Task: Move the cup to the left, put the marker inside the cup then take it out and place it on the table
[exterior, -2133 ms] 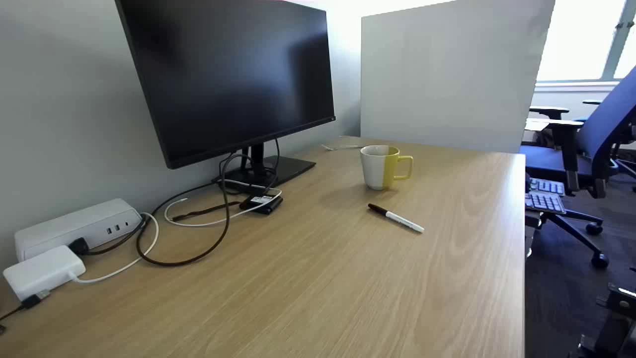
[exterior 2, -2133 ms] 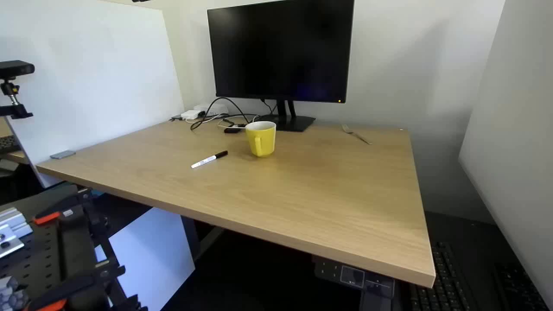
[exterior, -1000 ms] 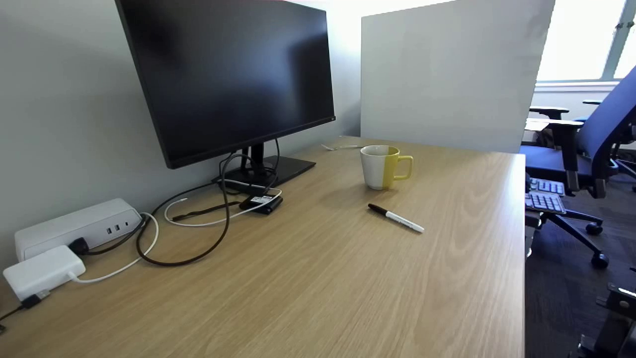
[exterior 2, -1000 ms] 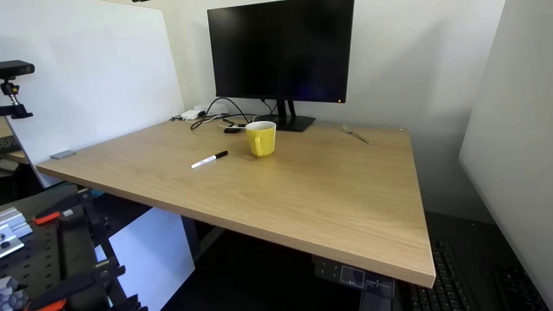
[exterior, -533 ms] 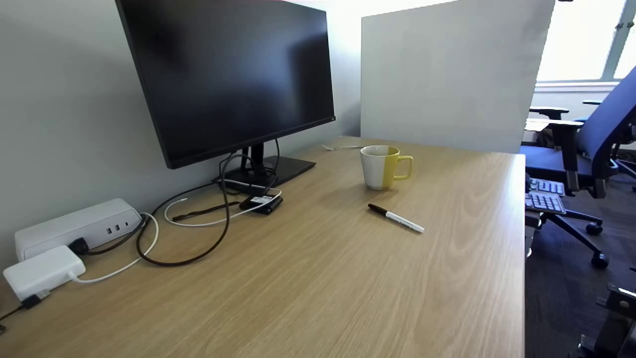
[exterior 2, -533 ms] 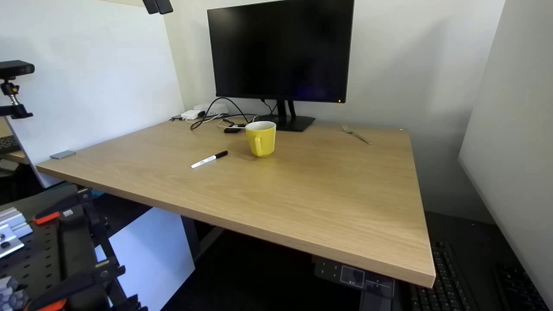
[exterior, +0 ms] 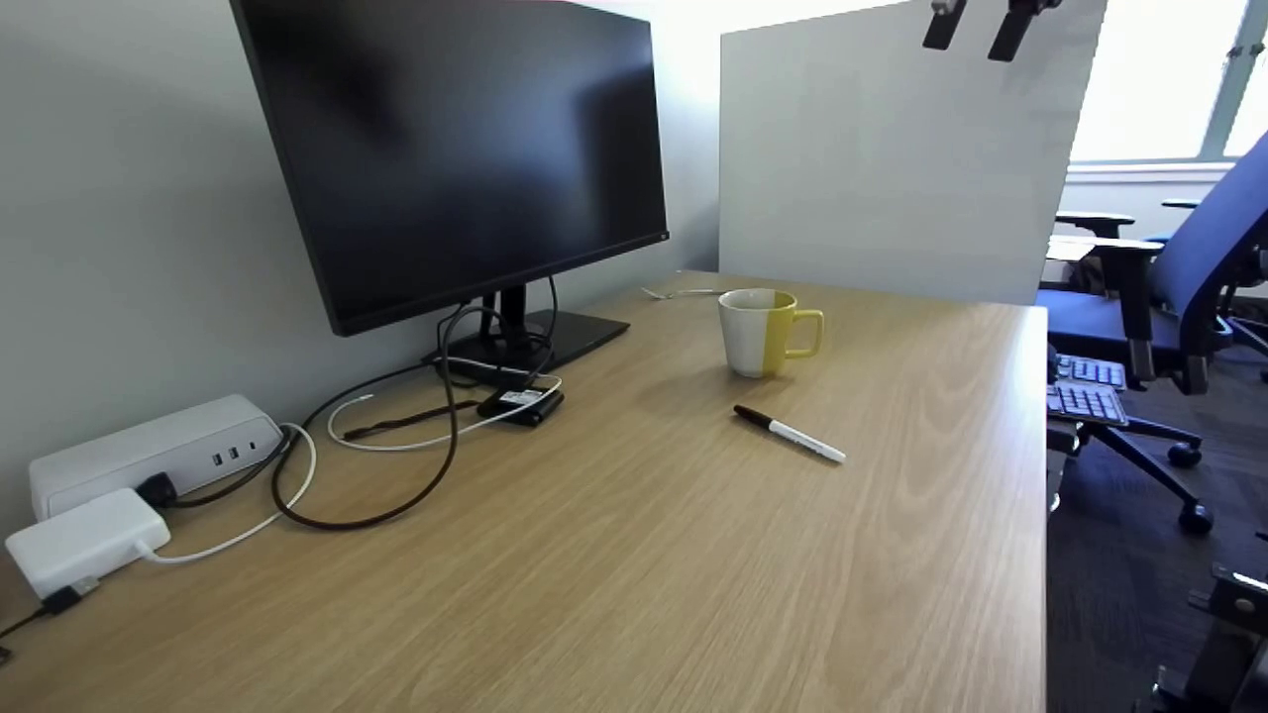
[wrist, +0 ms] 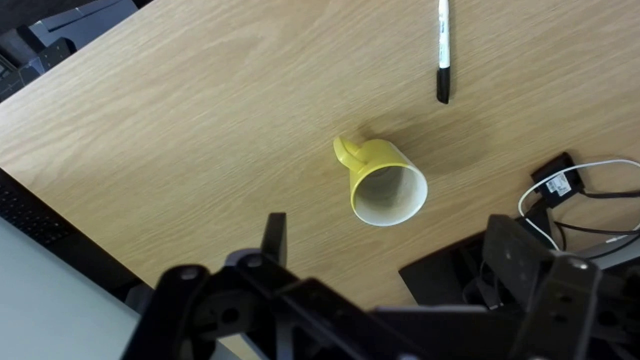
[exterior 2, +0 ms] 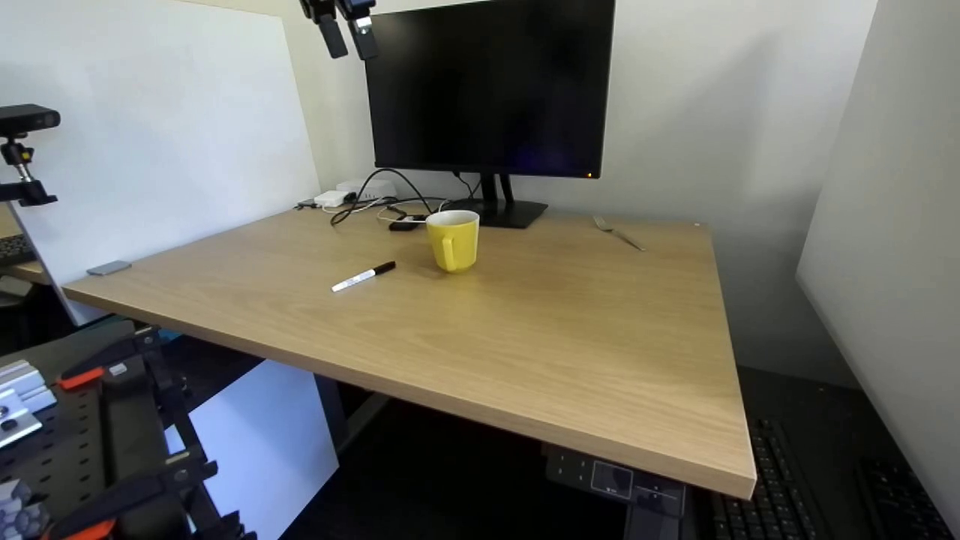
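Note:
The cup (exterior: pixel 751 337), white and yellow with a yellow handle, stands upright on the table (exterior: pixel 614 564). Near it lies the marker (exterior: pixel 792 436), white with a black cap, its capped end toward the cup (exterior 2: pixel 459 244). My gripper (exterior 2: pixel 354 55) hangs high above the table in both exterior views, touching nothing. In the wrist view the gripper (wrist: pixel 388 221) has its jaws wide apart, with bare space between them. Beyond the fingertips the cup (wrist: pixel 370 155) shows its pale, vacant inside. The marker (wrist: pixel 443 50) reaches the top edge there, its far end cut off.
A monitor (exterior 2: pixel 487 90) on a dark base (exterior: pixel 584 342) stands at the back. Black and white cables (exterior: pixel 451 436), an adapter (exterior: pixel 525 404) and a white power box (exterior: pixel 158 451) lie beside it. A fork (exterior 2: pixel 619 234) rests toward a far corner. Upright panels (exterior: pixel 882 149) border the table.
My gripper has come down from above into both exterior views, where at most a bit of it showed at the top edge before. The cup and the marker have stayed put.

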{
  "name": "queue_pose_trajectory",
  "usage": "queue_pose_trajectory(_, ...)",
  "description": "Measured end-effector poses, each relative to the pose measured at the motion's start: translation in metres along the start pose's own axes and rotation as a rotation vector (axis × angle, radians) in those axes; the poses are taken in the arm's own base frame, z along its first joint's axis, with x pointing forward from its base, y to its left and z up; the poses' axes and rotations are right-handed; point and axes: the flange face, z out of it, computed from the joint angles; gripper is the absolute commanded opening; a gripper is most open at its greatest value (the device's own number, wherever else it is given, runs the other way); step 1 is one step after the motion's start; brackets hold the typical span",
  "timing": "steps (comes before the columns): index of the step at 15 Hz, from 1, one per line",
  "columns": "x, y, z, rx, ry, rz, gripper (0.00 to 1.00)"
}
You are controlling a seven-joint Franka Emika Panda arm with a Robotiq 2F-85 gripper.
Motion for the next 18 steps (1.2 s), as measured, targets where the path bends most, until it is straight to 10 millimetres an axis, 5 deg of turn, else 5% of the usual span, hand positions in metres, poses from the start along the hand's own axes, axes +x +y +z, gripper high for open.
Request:
queue_pose_trajectory(10,0.124,-0.009,0.098,-0.076,-0.073,-0.065,1.0)
queue_pose_trajectory(18,0.156,-0.039,0.21,-0.098,-0.244,-0.081,1.0)
